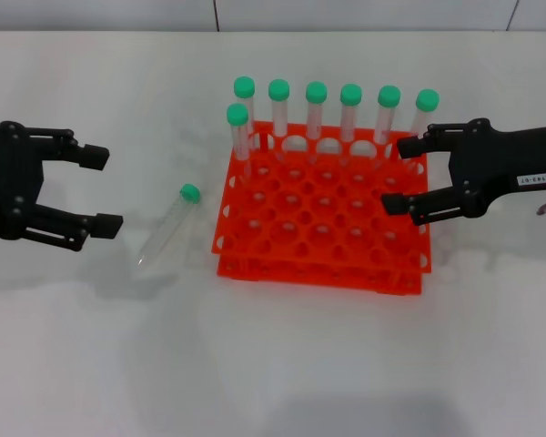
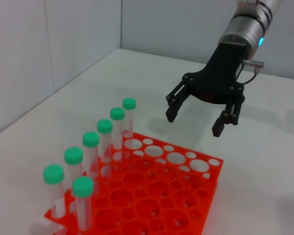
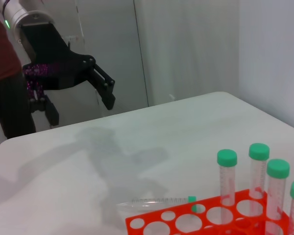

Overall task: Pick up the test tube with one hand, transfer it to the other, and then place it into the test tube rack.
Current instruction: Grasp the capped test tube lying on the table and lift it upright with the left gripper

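Evidently the pickup had not begun: the test tube (image 1: 168, 228) lay on the surface, the left pincer (image 1: 100, 191) spread empty nearby; it needed lowering astride it. The right pincer (image 1: 402, 175) hung apart over the test tube rack (image 1: 323, 228).

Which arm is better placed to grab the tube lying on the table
The left. Its open pincer hovers beside the test tube lying on the table, nothing between. The right pincer, also open, hangs over the rack's far side.

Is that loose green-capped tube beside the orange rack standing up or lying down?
Lying down. The clear plastic green-capped test tube rests flat on the white table, outside the orange rack.
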